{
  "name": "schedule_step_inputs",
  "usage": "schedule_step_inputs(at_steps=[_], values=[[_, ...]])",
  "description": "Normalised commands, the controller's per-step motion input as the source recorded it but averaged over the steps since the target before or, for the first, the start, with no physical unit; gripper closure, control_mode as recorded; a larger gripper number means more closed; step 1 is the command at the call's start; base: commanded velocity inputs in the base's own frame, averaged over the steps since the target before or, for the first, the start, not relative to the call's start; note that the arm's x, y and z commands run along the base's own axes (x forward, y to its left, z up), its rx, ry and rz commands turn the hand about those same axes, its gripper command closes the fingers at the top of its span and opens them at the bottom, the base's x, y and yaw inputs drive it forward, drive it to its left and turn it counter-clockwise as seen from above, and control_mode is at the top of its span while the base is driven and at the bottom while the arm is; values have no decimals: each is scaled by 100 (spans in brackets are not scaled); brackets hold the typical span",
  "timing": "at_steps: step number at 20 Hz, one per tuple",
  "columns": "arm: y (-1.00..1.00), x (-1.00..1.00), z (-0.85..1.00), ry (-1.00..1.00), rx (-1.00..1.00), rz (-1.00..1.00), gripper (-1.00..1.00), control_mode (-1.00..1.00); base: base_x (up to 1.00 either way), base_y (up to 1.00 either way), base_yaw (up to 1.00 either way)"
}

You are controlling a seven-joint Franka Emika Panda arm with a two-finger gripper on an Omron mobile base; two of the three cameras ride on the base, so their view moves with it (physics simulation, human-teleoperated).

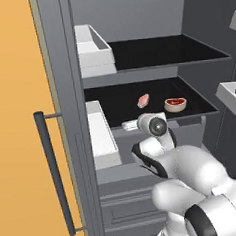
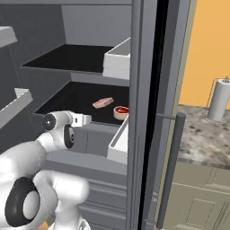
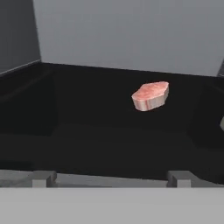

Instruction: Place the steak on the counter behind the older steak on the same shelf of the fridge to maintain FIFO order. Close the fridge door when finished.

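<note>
Your tool (image 3: 109, 178) stands wide open and empty at the shelf (image 1: 155, 118) edge; steak (image 3: 150, 95) lies at one o'clock. Closing the fridge (image 1: 68, 94) door looks next.

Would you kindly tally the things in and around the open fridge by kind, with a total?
Steaks: 2, the steak and the older steak
Black shelves: 2, the shelf and an upper shelf
Paper towel rolls: 1
Total: 5

- The shelf (image 1: 155, 118) lay bare at the picture's lower left.
- The steak (image 1: 143, 100) and the older steak (image 1: 175, 104) occupied its centre-right.
- A white door bin (image 1: 102, 136) flanked its left.
</note>
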Motion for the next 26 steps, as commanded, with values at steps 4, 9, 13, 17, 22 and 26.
schedule_step_inputs(at_steps=[4,9,13,17,22,26], values=[[0,-77,43,18,7,0,-100,-100,0,0,0],[0,-68,16,23,3,0,-100,-100,0,0,0],[0,-44,-12,8,0,0,-100,-100,0,0,0],[1,-6,-11,1,0,0,-100,-100,0,0,0],[0,-18,-1,-4,0,0,-100,-100,0,0,0],[0,-24,0,-1,0,-3,-100,-100,0,0,0]])
